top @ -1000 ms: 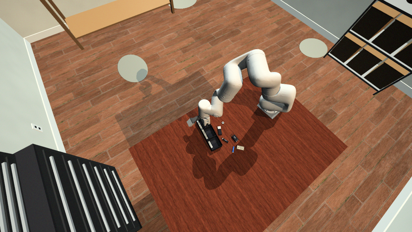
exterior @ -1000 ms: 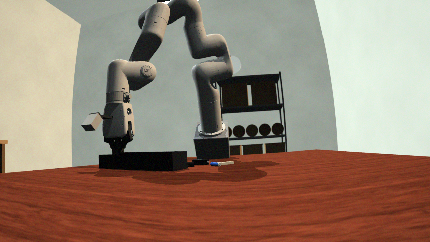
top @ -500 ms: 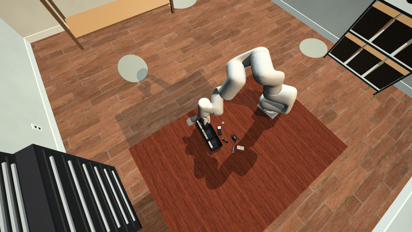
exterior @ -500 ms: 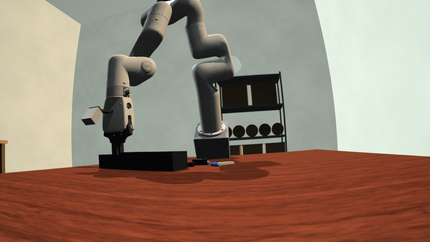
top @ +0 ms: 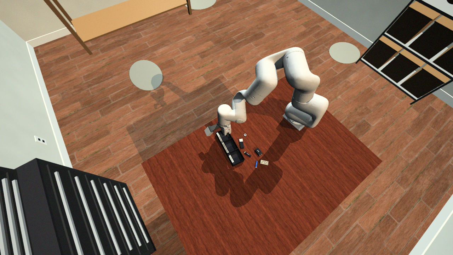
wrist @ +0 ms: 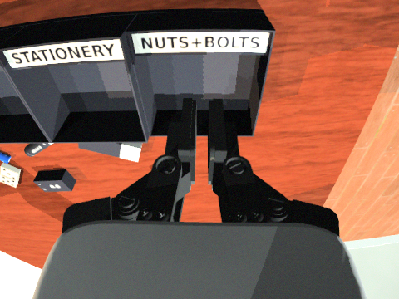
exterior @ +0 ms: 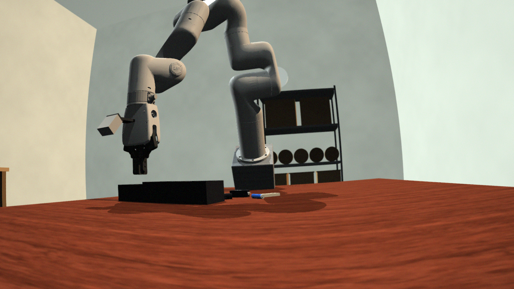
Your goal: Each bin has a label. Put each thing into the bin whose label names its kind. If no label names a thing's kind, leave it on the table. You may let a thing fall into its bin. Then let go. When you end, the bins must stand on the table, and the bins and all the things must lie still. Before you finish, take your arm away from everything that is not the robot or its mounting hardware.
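while the black metal claw (top: pixel 227 135) (exterior: pixel 140 173) (wrist: pixel 202 117) stands nearly together, empty, the small white ring-shaped nut (top: pixel 246 135) lies towards the arm's base (top: pixel 298 127) (exterior: pixel 239 179).

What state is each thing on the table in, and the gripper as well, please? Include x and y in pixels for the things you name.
Black, three-compartment plastic-looking bin row (top: pixel 238 163) (exterior: pixel 172 192) (wrist: pixel 199 21): upright, open-topped.
Cream rectangular domino (top: pixel 264 162) (exterior: pixel 272 195) (wrist: pixel 10 174): lying flat.
Small blue cylinder (top: pixel 256 164) (exterior: pixel 257 196) (wrist: pixel 4 157): on its side.
Small dark cylinder (top: pixel 247 154) (exterior: pixel 227 196) (wrist: pixel 36 149): on its side.
Black block with white end (top: pixel 241 144) (wrist: pixel 100 149): lying flat.
Gripper (top: pixel 227 135) (exterior: pixel 140 174) (wrist: pixel 202 117): nearly shut, holding nothing, above the bin row.
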### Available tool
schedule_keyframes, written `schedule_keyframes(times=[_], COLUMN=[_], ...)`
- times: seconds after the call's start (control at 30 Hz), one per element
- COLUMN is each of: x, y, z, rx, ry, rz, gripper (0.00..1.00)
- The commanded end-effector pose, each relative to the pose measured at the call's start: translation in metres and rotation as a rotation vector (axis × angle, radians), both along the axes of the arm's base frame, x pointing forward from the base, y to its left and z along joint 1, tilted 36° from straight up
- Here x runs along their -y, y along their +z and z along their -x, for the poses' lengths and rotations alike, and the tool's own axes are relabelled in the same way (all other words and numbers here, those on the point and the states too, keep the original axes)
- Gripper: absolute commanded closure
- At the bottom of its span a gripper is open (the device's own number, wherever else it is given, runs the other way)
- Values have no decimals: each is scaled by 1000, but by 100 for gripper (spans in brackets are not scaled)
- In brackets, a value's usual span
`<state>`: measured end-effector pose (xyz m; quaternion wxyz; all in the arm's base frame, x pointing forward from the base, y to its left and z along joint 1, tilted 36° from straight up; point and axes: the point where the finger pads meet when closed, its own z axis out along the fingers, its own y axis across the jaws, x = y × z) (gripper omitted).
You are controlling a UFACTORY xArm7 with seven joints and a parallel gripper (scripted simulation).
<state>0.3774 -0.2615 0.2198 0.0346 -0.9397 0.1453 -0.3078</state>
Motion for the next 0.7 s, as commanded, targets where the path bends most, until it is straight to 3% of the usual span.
schedule_keyframes(times=[0.0,0.23,0.67], x=[-1,-6,-69], y=[10,10,17], z=[6,5,-7], rx=[-1,-1,-1], ry=[-3,-3,-2], rz=[2,2,1], gripper=[93,93,93])
